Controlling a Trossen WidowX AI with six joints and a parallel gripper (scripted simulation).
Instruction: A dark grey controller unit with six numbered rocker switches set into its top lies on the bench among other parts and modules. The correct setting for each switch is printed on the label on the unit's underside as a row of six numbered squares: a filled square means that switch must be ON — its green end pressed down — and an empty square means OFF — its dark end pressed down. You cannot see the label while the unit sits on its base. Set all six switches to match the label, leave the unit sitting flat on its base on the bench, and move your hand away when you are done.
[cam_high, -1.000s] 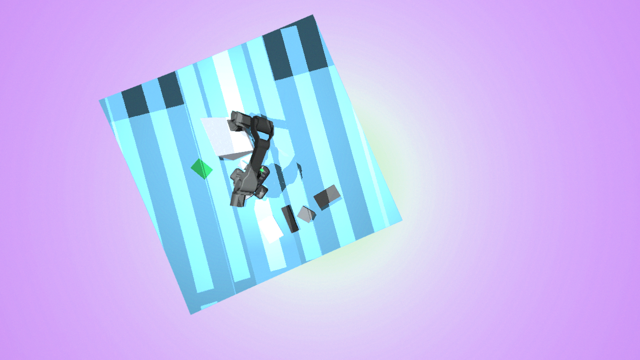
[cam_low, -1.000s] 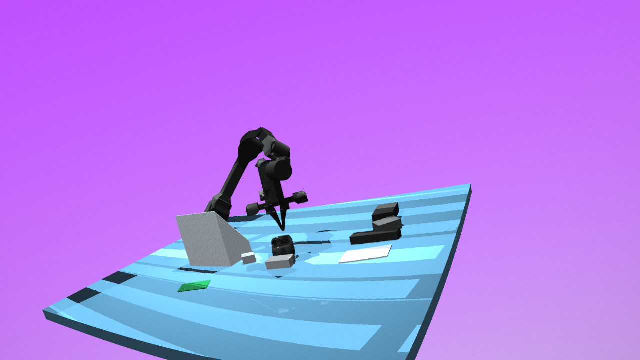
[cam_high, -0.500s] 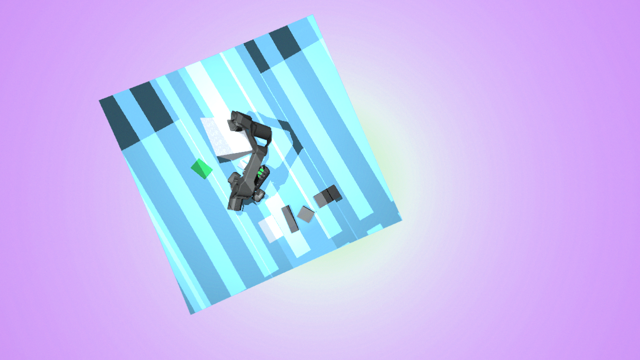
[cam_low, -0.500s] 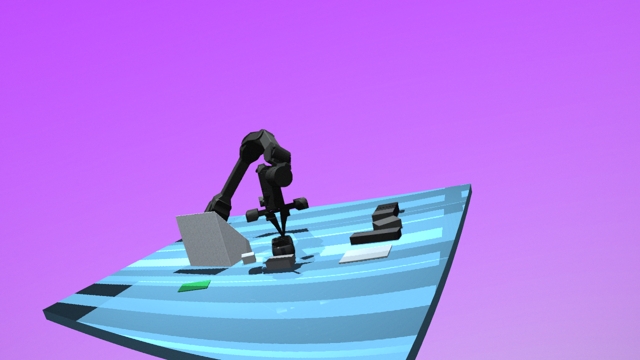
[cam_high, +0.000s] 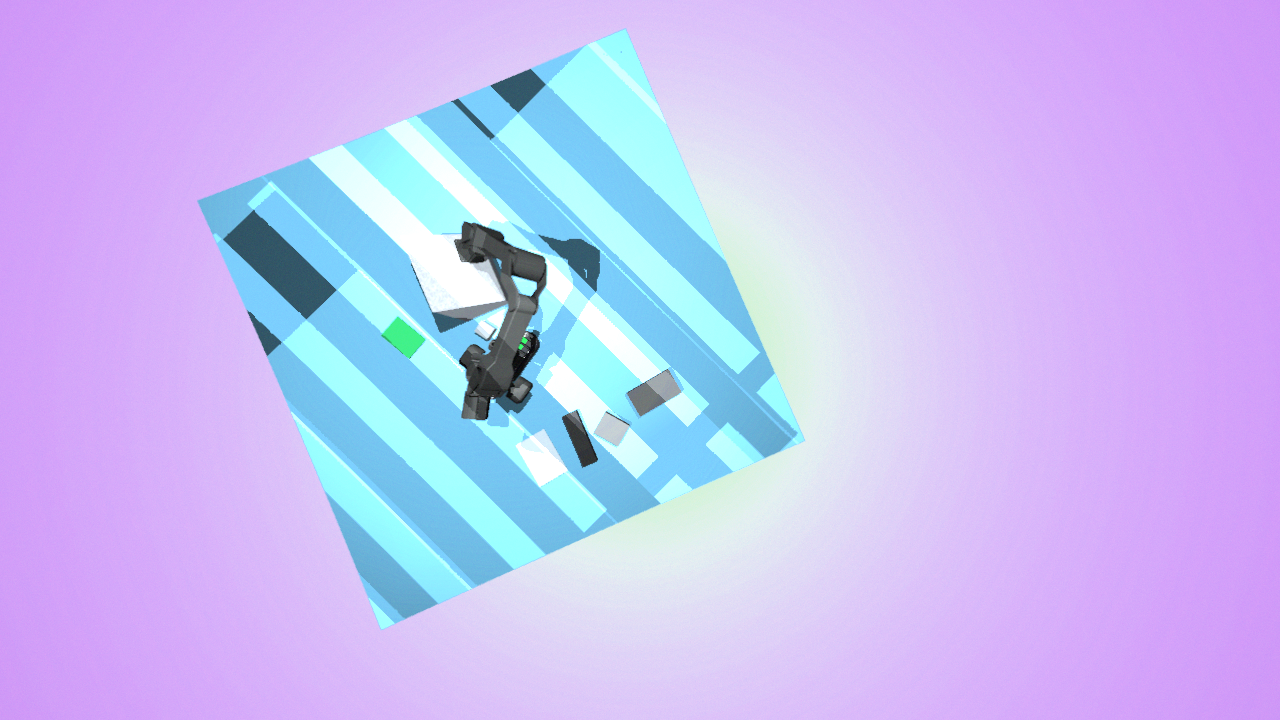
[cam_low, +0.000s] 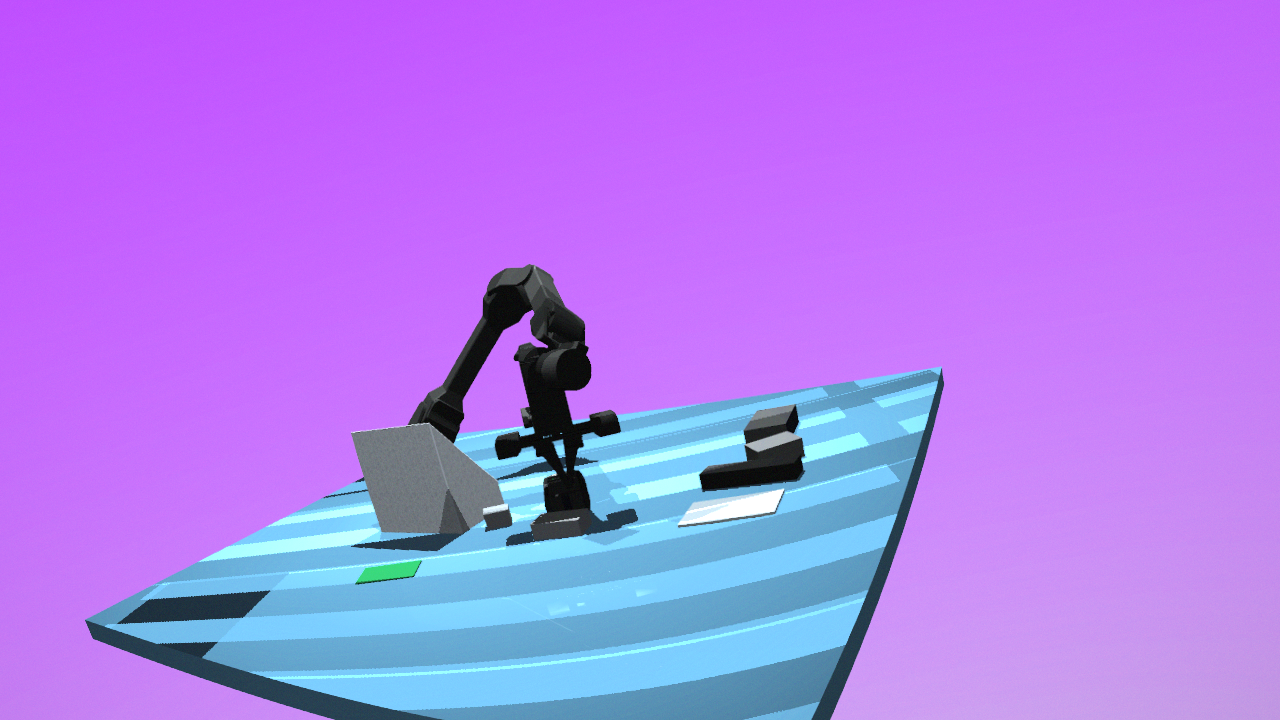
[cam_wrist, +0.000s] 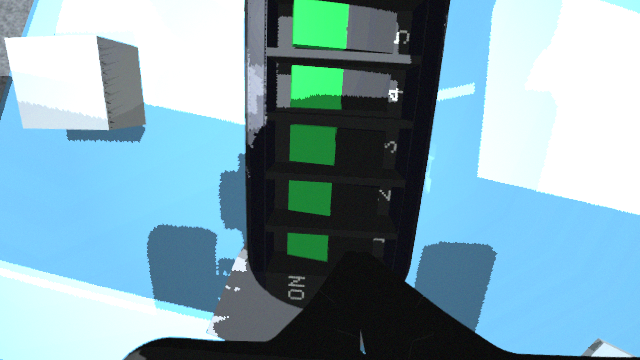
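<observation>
The dark grey controller unit (cam_high: 524, 343) (cam_low: 565, 499) (cam_wrist: 256, 200) sits on its base, with its switches facing up. In the wrist view, switches 1 to 5 show green ends on the left, by the ON mark, and dark ends on the right. Switch 6 is out of that view. I cannot tell for sure which ends are down. My gripper (cam_low: 567, 472) (cam_wrist: 355, 262) is shut and empty, pointing down at the unit. Its tips are over the dark side near switch 1; contact is unclear. The arm hides the tips in the top view. The label is hidden.
A large grey wedge (cam_high: 460, 282) (cam_low: 402, 483) and small white block (cam_high: 484, 330) (cam_low: 495, 517) (cam_wrist: 60, 82) stand beside the unit. A grey block (cam_low: 556, 528) (cam_wrist: 255, 320) lies close by its end. A green tile (cam_high: 403, 337) (cam_low: 389, 572), white plate (cam_high: 542, 461) (cam_low: 733, 508) and dark bar (cam_high: 580, 438) (cam_low: 750, 475) lie farther off.
</observation>
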